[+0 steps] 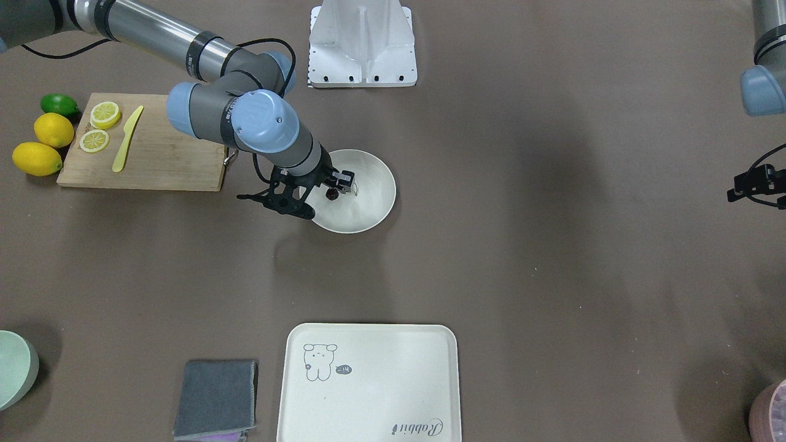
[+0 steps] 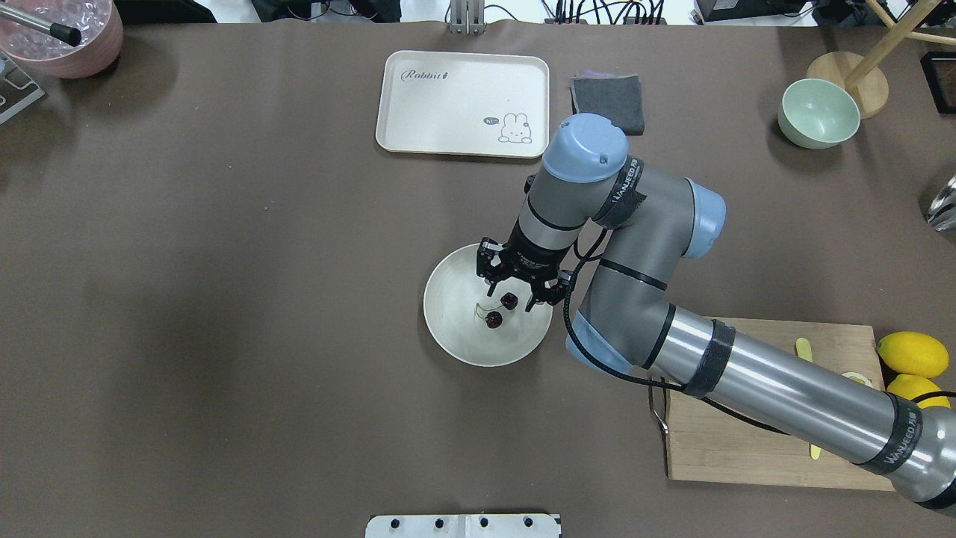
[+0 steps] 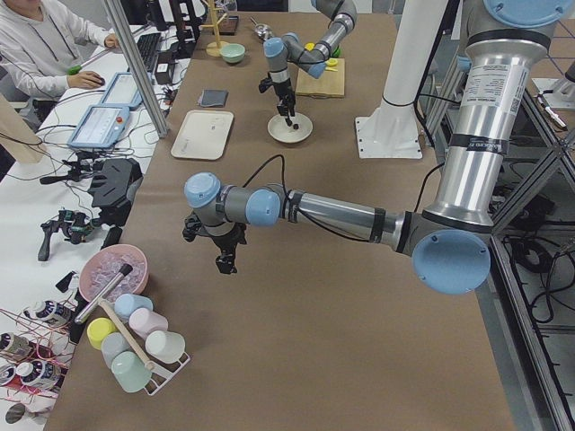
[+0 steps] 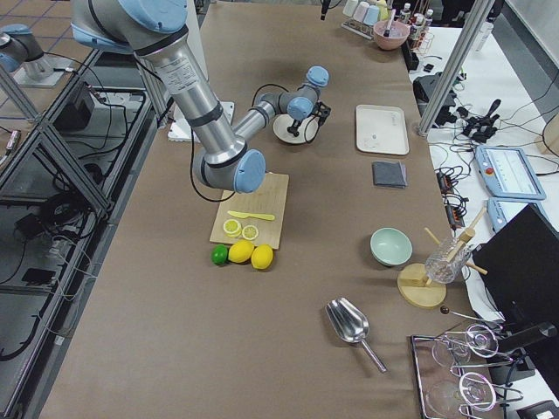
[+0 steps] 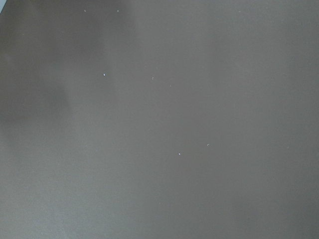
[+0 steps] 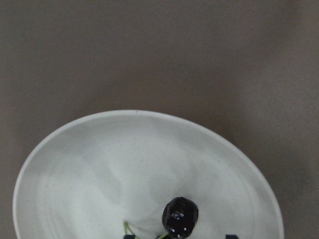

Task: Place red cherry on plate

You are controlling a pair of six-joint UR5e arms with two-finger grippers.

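The right gripper (image 2: pixel 512 297) hangs low over the middle of the plate (image 2: pixel 455 338) with its jaws apart and nothing clamped between them. The red cherry (image 2: pixel 494 320) lies on the plate's pale inner surface: one dark fruit sits in the gap between the two black fingertips, the other just beside it toward the plate's centre, and the thin green stem curves away from the pair. In the right wrist view, one glossy, nearly black cherry shows at the bottom edge against the white plate, with a fingertip on either side of it and not touching it. The plate is round, off-white and shallow, and stands alone near the middle of the brown table (image 2: pixel 224 261). The right arm reaches to it from the side where the wooden cutting board (image 1: pixel 166 161) lies, just beside the plate. On the board are two lemon slices (image 1: pixel 105 114) and a pale yellow knife (image 1: pixel 127 146); two whole lemons (image 1: pixel 54 129) and a lime (image 1: pixel 59 105) rest on the table against the board's far edge. On the operators' side are a cream rectangular tray (image 2: pixel 448 104), a folded grey cloth (image 2: pixel 606 103) and a mint green bowl (image 2: pixel 818 112). The left gripper (image 1: pixel 737 189) hovers over bare table well apart from the plate; whether its jaws are apart or together cannot be told.
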